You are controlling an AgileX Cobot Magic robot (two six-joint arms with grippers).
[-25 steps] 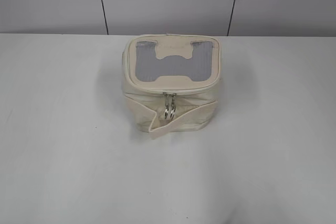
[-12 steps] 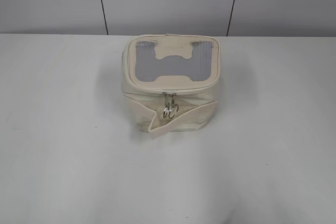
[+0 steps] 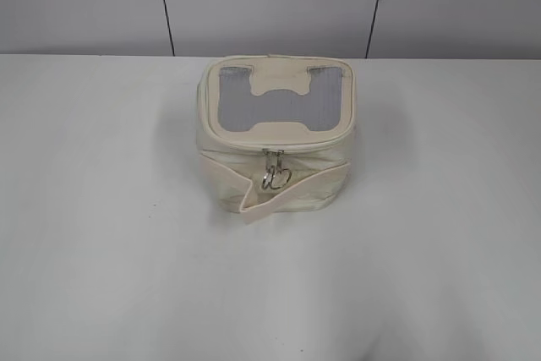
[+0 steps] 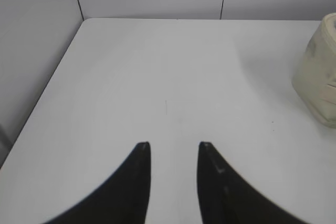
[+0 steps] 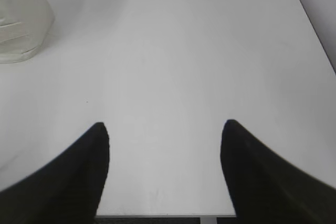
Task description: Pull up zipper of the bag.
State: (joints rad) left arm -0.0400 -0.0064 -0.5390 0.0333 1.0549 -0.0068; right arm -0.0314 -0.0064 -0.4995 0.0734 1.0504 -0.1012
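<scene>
Both grippers, left part-open and right wide, hover empty at frame bottom, bag centre-frame presenting its zipper sliders frontward for grasping.

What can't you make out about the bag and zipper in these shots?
- Zipper: exterior view, track too thin to show whether it is closed.
- Bag: left wrist view, cut off by right edge.
- Bag, right wrist view: cut off at top-left corner.
- Bag's back: hidden by itself.

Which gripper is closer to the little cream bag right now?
Hard to call; neither clearly. The left gripper sits open over bare table, with the bag ahead to its right. The right gripper, open wider, has the bag ahead to its left.
</scene>
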